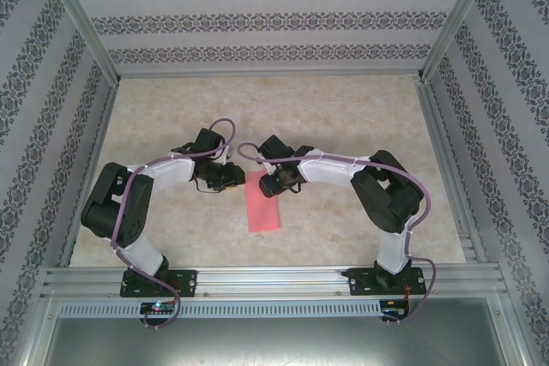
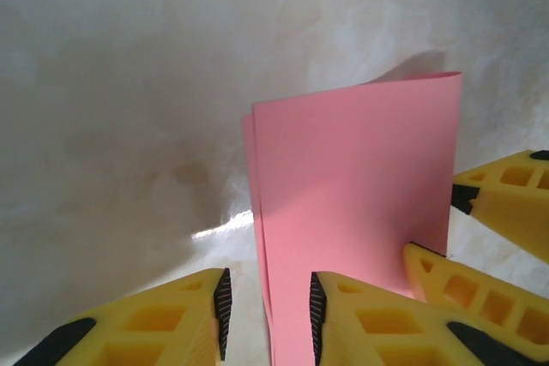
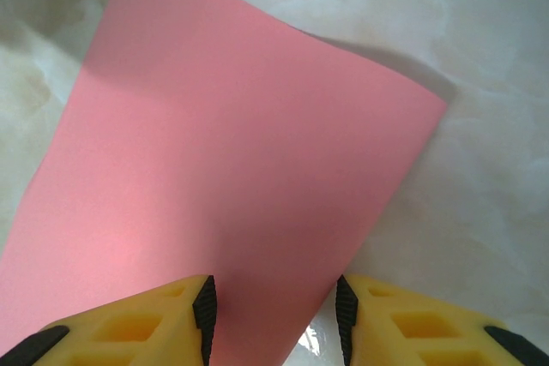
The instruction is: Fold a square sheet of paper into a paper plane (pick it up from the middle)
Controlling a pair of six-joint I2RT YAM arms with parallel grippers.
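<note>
Pink paper sheet [image 1: 264, 210] lies partly hidden beneath left gripper [image 1: 238, 177] and right gripper [image 1: 269, 184], both with jaws apart.

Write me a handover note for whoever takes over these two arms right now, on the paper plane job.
Left gripper: open, jaws either side of an edge of the square sheet of paper, not clamping.
Right gripper: open, low over the paper from the opposite side.
Paper: on the table between the arms, folded in half, top layer not fully flat.
Done: the half fold. Left: all later folds; no plane shape yet.
</note>
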